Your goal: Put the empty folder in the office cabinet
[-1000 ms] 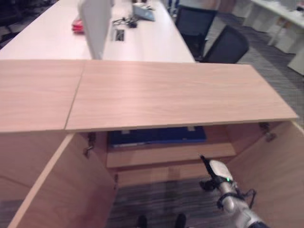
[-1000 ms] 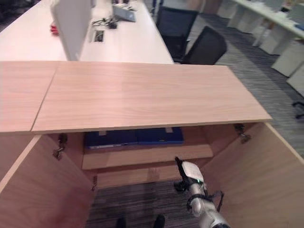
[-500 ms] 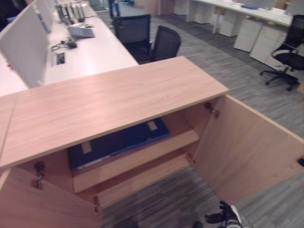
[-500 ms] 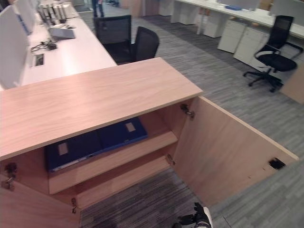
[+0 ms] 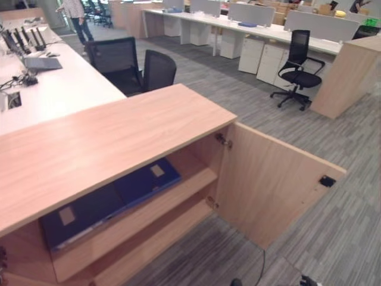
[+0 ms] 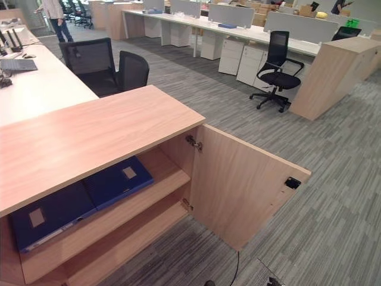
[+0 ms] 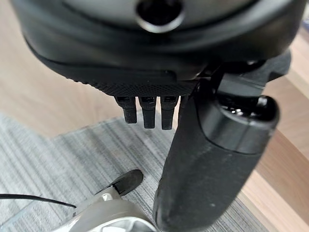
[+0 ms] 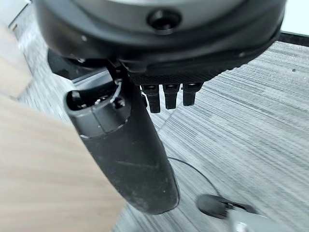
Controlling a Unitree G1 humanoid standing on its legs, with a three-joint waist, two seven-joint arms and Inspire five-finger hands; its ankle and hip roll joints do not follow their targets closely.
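Observation:
Two dark blue folders lie flat side by side on the upper shelf of the open wooden cabinet: one folder nearer the middle, the other folder to its left. The cabinet's right door stands swung wide open. My left hand hangs over the grey carpet beside the cabinet's wood, its fingers straight and holding nothing. My right hand hangs over the carpet by a wooden panel, its fingers straight and empty too.
Two black chairs stand behind the cabinet by a long white desk. A swivel chair and more desks stand far right. A person walks at the back. Grey carpet spreads right of the door.
The camera has swung to the right, so the whole picture shifted. My right hand, raised before the lower shelf a second ago, has dropped to the view's bottom edge.

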